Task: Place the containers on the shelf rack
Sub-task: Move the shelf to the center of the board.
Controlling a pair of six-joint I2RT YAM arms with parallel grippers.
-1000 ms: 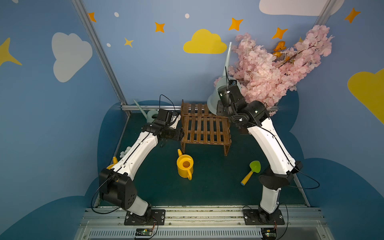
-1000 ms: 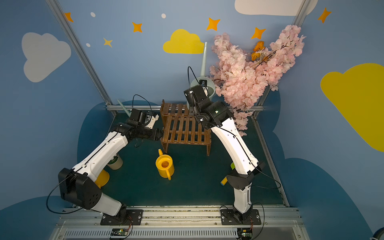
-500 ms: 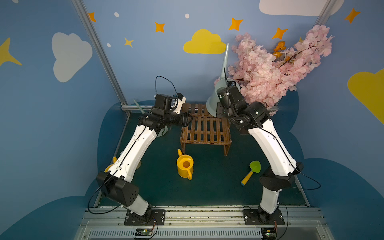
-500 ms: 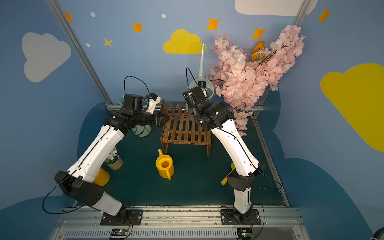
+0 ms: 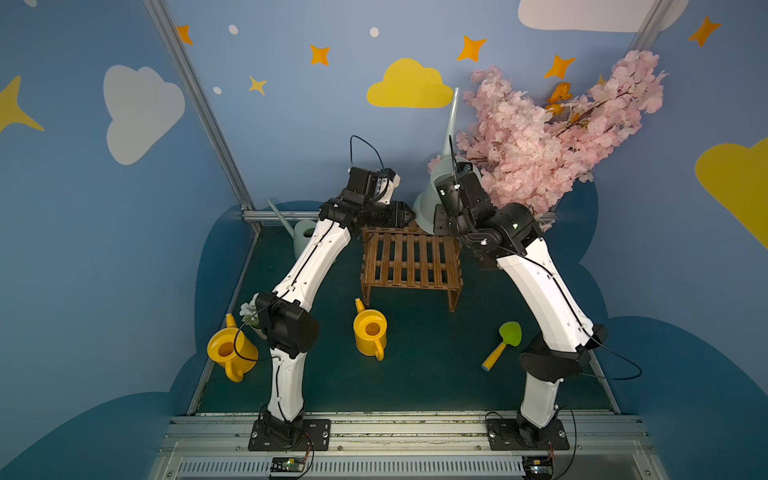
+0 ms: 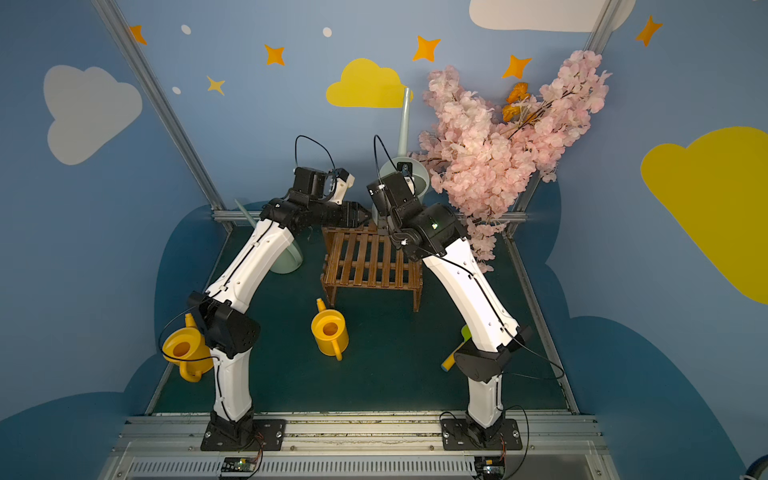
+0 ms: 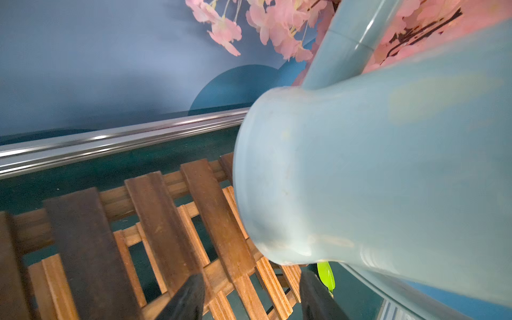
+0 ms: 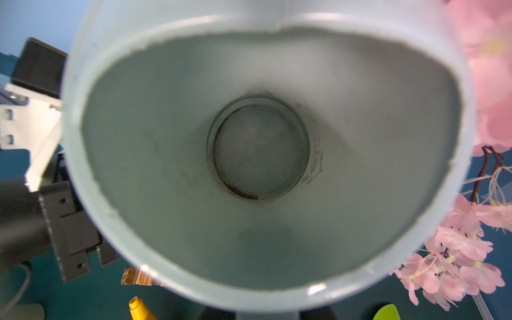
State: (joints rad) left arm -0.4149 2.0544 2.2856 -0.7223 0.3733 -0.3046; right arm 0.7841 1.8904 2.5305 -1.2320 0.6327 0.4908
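Pale plastic watering can (image 5: 424,206), likely light, stiff, spout-heavy, pinched at its handle by clenched right tool (image 8: 266,314) above wooden rack (image 5: 411,262); left tool (image 7: 250,297) released alongside.

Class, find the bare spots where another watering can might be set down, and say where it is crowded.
Free: the front slats of the shelf rack; the mat between the middle yellow can and the toy shovel. Crowded: the rack's back edge, with the left gripper and the raised pale can close together by the blossom tree.
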